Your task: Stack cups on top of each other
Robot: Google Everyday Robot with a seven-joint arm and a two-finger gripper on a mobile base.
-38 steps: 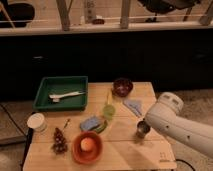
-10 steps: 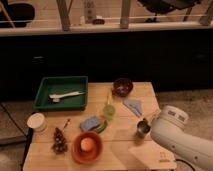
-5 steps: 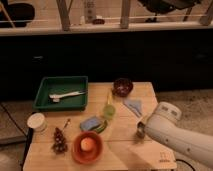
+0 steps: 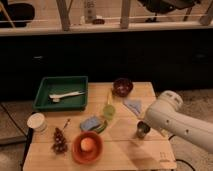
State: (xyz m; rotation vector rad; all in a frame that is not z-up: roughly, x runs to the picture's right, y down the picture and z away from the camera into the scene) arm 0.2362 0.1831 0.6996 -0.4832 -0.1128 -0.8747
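1. Camera view, front edge of the wooden table (image 4: 131, 156): the orange bowl (image 4: 75, 151) with a round orange thing in it and the dark reddish cluster (image 4: 59, 141) beside it sit right where they were a second ago. Nothing happening there.
2. Just behind that, on the right, the robot's big white arm (image 4: 175, 120) has moved only a little over the last second. Its gripper (image 4: 146, 123) ends up right over the dark grey metal cup (image 4: 143, 131). The cup itself hasn't budged and looks like it's standing on the table. Can't tell how wide the gripper is, but it doesn't have the cup.
3. What that means, as a guess: the arm is only now getting lined up on the metal cup, so the stacking hasn't started.
4. Mid-table, the yellow-green cup (image 4: 108, 111) stands upright, well apart from the metal one and untouched. A blue sponge (image 4: 90, 123) is just to its left, with a white round container (image 4: 36, 121) out at the left edge.
5. Further back there's a blue-grey cloth (image 4: 133, 105), then the dark maroon bowl (image 4: 122, 86), and the green tray (image 4: 45, 100) with a white utensil (image 4: 65, 95) in it. All unchanged.
6. Way back, a bottle (image 4: 89, 10) sits on the window ledge.
7. Brands or writing: none readable anywhere, including on that bottle.
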